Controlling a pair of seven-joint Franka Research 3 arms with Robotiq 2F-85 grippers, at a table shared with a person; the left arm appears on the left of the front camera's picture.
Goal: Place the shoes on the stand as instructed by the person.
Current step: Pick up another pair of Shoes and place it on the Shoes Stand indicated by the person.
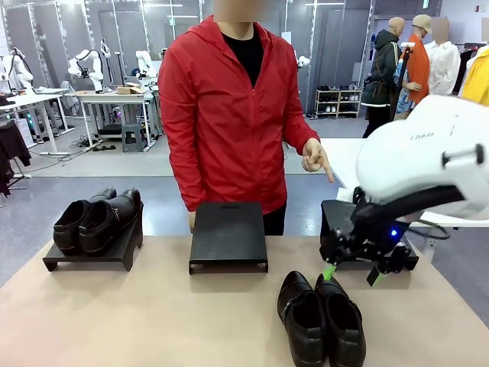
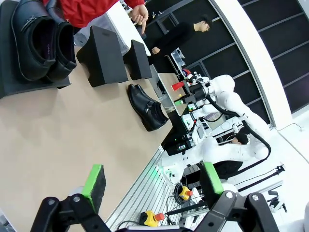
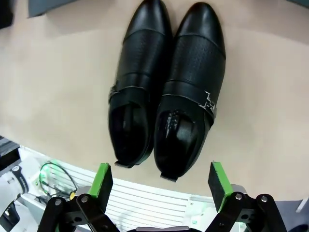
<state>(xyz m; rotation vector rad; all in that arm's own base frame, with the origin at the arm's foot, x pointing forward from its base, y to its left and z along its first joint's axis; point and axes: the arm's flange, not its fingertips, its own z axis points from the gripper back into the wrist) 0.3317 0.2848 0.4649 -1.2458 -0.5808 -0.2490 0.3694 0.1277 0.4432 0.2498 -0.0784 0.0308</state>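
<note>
hand (image 1: 313, 157) points down over stand (image 1: 336, 216) half hidden by right gripper (image 1: 351, 275).

The strapped dress shoes (image 3: 164, 96) in the middle of the right wrist view are gleaming as polished black leather. Their toes are looking smooth and the band behind finely pitted, and a small silvery metal buckle (image 3: 210, 102) is glinting on one strap. The plainer pair (image 1: 95, 222) at the front view's left is shining likewise. The stands (image 1: 228, 233) are looking matt black and smooth. The tabletop (image 1: 137, 313) is showing a dull tan surface. The person's red jacket (image 1: 229, 115) is hanging as thin, smooth cloth with a slight sheen. The right gripper (image 3: 160, 166) is showing dull green pads (image 3: 104, 179).
</note>
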